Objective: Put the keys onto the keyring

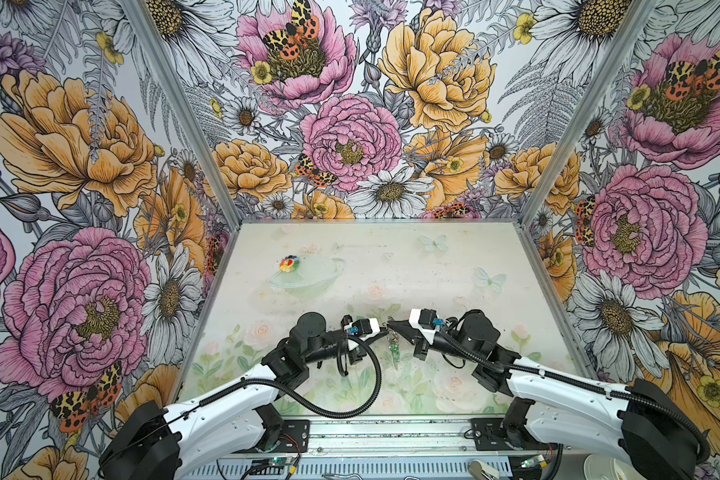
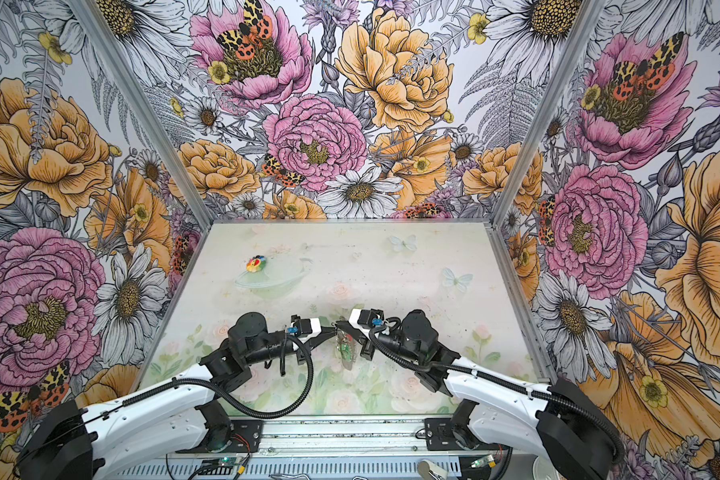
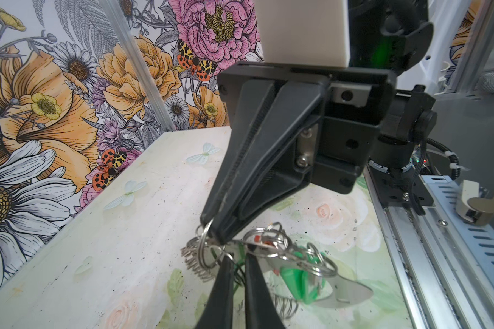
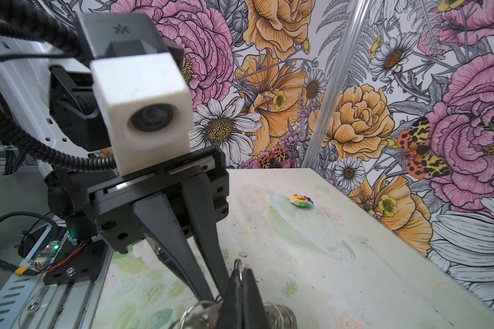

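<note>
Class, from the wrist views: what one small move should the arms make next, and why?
Probably hold the right gripper steady and ease the left gripper slightly away, to spread the wire loop at their tips. The right fingers are shut on that loop of the keyring, which hangs from them. The left's pinch beside them. The green keys dangle among its loops, threading unclear.

The keys (image 3: pixel 297 277) are showing glossy green plastic heads on bright silver metal. The keyring (image 3: pixel 350 293) is gleaming as smooth flat metal, fringed with shiny wire loops (image 3: pixel 194 257). The right gripper (image 3: pixel 215 232) is presenting matt black plastic, ribbed inside. At 10 o'clock from these, the toy (image 1: pixel 288 263) is glinting, glossy; the table (image 1: pixel 433 266) is looking matt and speckled.
</note>
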